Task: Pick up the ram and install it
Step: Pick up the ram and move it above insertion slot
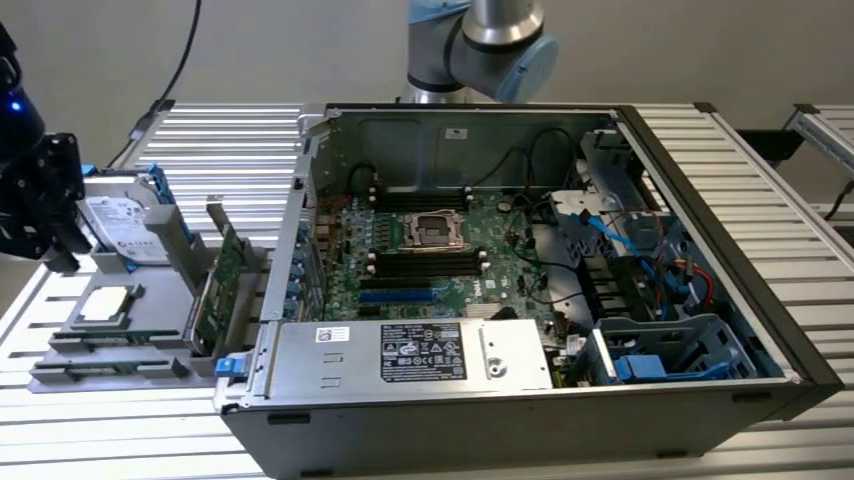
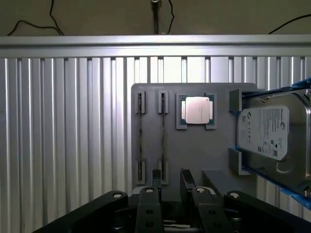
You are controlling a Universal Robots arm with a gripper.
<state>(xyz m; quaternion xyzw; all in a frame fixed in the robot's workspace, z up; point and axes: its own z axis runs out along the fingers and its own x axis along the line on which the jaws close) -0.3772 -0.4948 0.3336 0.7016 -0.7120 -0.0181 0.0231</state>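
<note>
hand (image 2: 176, 199) is partly open over the gray tray (image 2: 194, 155), and if it drops off-centre on that skinny ram (image 2: 163, 136) it'll just knock it crooked

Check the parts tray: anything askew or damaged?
Nothing stands out. The hard drive rests tilted in its bracket, apparently by design, and the CPU sits square in its pocket on the gray tray.

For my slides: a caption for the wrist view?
Gripper, fingers open, hovers over gray tray with processor and hard drive.
</note>
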